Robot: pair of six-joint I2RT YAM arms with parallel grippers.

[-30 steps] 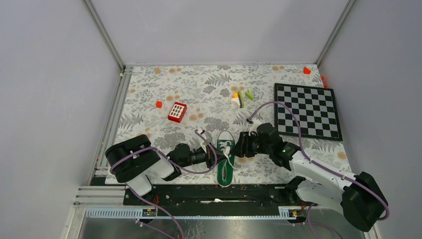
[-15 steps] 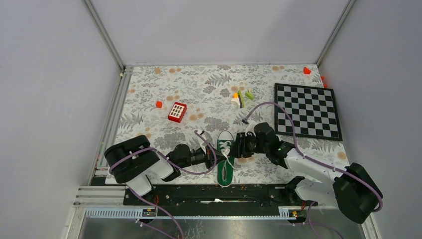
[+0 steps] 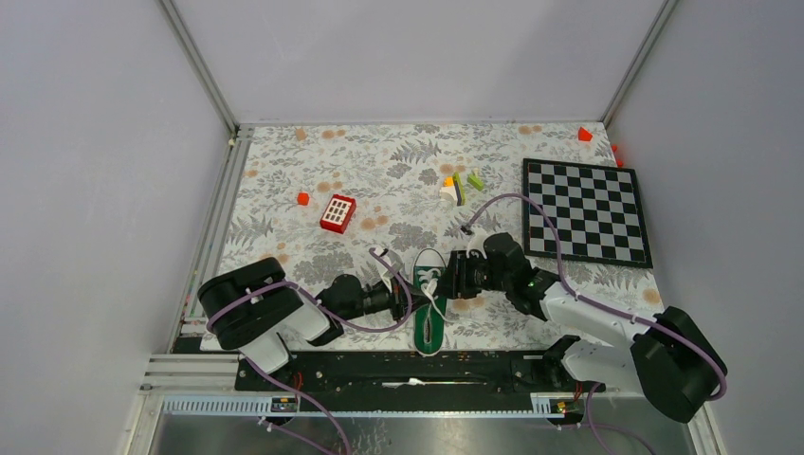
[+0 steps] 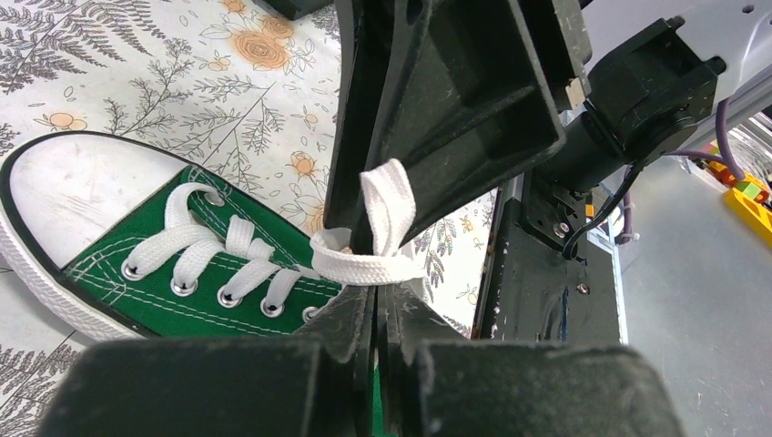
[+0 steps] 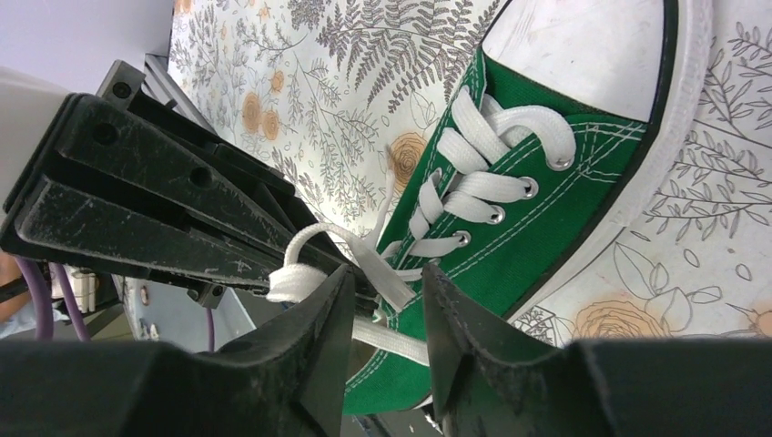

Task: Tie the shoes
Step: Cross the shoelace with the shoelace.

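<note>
A small green sneaker [image 3: 429,327] with white laces lies near the table's front edge, toe pointing away. From the left, my left gripper [image 3: 406,295] reaches to its lace area. In the left wrist view this gripper [image 4: 375,293] is shut on a loop of white lace [image 4: 364,265] beside the shoe [image 4: 137,238]. My right gripper [image 3: 453,282] comes in from the right, close against the left one. In the right wrist view its jaws [image 5: 384,275] stand a little apart, with a lace strand [image 5: 393,284] running between them, not pinched. The shoe's eyelets [image 5: 510,205] show beyond.
A red-and-white keypad block [image 3: 338,213] sits left of centre, with a small red cube [image 3: 302,198] near it. Small coloured blocks [image 3: 460,186] lie behind the shoe. A chessboard [image 3: 586,210] fills the right side. The black base rail [image 3: 408,366] runs just in front of the shoe.
My right gripper has slid left, closer to the shoe and the left gripper, and its jaws have narrowed. The left gripper has stayed shut on the lace.
</note>
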